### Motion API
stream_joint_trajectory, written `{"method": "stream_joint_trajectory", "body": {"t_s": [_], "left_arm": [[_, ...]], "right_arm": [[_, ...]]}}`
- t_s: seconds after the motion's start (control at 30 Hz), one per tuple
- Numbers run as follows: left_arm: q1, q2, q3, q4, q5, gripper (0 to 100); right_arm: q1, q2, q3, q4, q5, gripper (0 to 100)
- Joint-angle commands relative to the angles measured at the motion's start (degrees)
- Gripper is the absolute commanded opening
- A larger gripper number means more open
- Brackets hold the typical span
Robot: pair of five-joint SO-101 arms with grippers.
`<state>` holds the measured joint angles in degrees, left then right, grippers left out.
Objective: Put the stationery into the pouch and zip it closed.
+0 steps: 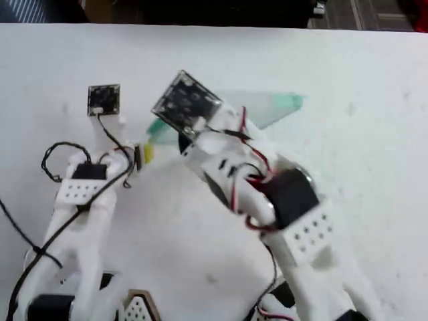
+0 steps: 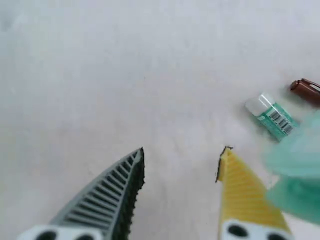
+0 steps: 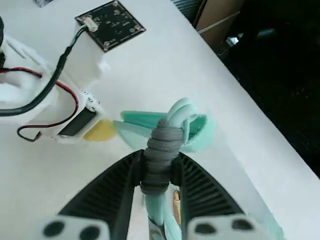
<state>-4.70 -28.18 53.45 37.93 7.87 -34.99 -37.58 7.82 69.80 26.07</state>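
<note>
The pouch (image 1: pixel 267 107) is translucent green and lies on the white table, partly under my right arm (image 1: pixel 267 187). My right gripper (image 3: pixel 159 155) is shut on the pouch's grey corded zip pull (image 3: pixel 161 145), whose mint loop (image 3: pixel 181 112) sticks out beyond the fingers. In the left wrist view a green eraser (image 2: pixel 270 116) with a white end and a brown pen (image 2: pixel 306 90) lie on the table beside the pouch (image 2: pixel 295 160). My left gripper (image 2: pixel 183 152) is open with nothing in it, hovering just short of the eraser; its yellow finger (image 1: pixel 147 152) sits close to the pouch's end.
The table's far edge (image 1: pixel 214 25) borders a dark floor, and the right wrist view shows that edge (image 3: pixel 260 125) near the pouch. Bare white tabletop lies to the left and in front of the left gripper (image 2: pixel 125 75).
</note>
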Motion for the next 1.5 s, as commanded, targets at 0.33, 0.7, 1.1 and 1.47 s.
{"method": "stream_joint_trajectory", "body": {"t_s": [0.33, 0.7, 1.1, 1.47], "left_arm": [[0.48, -38.73, 14.07, 2.73, 1.05, 26], [0.84, -49.98, 18.64, 2.73, 1.32, 26], [0.84, -50.24, 18.64, 2.73, 1.23, 26], [0.84, -50.24, 18.73, 2.73, 1.05, 26]], "right_arm": [[7.78, -11.91, -16.35, 6.2, -0.88, 1.7], [8.04, -11.91, -19.43, 13.93, -0.97, 1.7], [8.04, -11.91, -12.4, 13.76, -0.62, 1.7], [7.78, -11.91, -9.76, 11.65, -0.88, 1.7]]}}
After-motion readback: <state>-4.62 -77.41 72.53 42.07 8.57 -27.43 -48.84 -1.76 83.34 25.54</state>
